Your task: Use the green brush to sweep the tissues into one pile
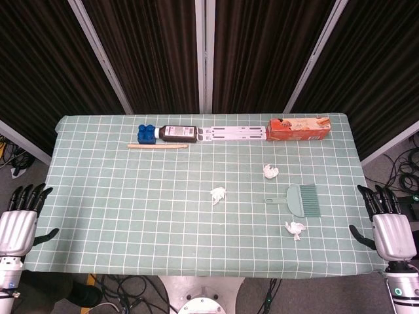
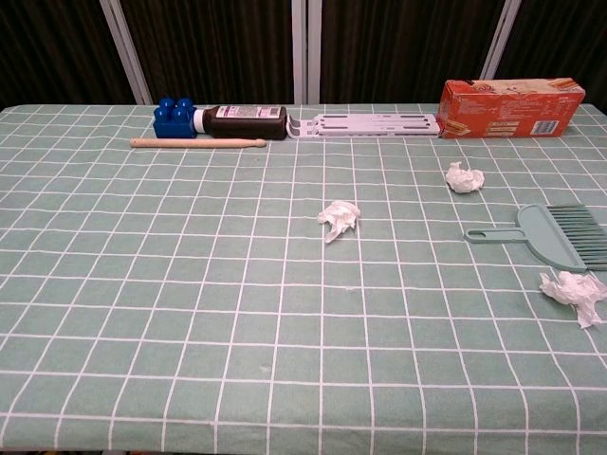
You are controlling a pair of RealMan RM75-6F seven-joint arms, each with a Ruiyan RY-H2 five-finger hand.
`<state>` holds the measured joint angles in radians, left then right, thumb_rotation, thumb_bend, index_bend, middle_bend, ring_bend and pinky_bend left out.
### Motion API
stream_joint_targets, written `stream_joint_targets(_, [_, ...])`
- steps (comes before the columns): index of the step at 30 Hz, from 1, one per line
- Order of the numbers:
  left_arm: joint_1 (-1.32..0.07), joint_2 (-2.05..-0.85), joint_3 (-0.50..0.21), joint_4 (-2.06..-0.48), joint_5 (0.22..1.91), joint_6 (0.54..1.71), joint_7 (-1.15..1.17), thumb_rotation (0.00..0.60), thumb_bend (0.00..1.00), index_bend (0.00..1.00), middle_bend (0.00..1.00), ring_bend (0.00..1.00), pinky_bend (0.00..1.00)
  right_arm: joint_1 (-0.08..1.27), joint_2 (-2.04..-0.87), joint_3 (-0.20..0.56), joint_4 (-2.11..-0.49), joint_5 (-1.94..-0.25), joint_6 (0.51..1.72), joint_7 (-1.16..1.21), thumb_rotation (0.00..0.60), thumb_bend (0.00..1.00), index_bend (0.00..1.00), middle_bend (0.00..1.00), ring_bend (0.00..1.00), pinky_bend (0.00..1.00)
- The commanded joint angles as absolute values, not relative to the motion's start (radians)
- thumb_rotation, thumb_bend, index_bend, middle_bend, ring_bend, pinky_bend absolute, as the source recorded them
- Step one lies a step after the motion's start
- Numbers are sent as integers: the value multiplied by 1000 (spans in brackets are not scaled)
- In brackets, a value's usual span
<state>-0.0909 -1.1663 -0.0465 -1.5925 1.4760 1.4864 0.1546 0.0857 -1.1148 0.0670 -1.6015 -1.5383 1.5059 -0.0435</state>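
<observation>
While both hands wait off the table, left hand [image 1: 18,222] and right hand [image 1: 391,229] empty, fingers spread, green brush [image 1: 301,199] lies flat right of centre between three scattered tissues [image 1: 218,195]; flat handle could slip on pickup.

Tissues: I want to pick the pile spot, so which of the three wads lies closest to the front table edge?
The tissue wad just in front of the green brush, near the right hand; the other two wads lie farther back.

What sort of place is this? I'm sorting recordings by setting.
Probably a robotics lab, not a home: dark curtains behind the table, loose cables on the floor, and staged props like the green brush.
</observation>
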Motion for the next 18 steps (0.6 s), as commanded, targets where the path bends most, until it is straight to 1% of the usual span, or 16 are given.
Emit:
stream_joint_targets(1, [-92,-1166,-46,-1594,1476,1485,155,600,0,122,78,44,53,86,-1114,66,-1601,-1541,1506,-41,600,147,0,148,0,0])
stream_joint_targets(5, [-89,-1166,-44,-1594,1475,1487,154,600,0,121,78,44,53,89,-1113,63,-1606,-1541,1497,-27,600,152,1,174,0,0])
stream_joint_targets(7, [-87,-1167,-44,-1594,1475,1489,153,600,0,122,78,45,53,99,-1111,62,-1615,-1540,1476,-16,600,152,19,198,0,0])
stream_joint_targets(9, [-87,-1168,-43,-1593,1475,1489,152,600,0,122,78,45,53,118,-1112,65,-1622,-1544,1451,-8,600,153,65,223,0,0])
stream_joint_targets(12, [-88,-1169,-44,-1591,1479,1491,149,600,0,122,78,45,53,165,-1124,76,-1624,-1544,1389,-13,600,157,146,256,0,0])
stream_joint_targets(14, [-87,-1169,-43,-1590,1483,1495,148,600,0,122,78,45,53,207,-1137,87,-1622,-1530,1325,-27,600,159,187,276,0,0])
stream_joint_targets(18, [-83,-1168,-42,-1589,1482,1498,144,600,0,122,78,45,53,296,-1178,110,-1609,-1478,1184,-79,600,160,232,293,0,0])
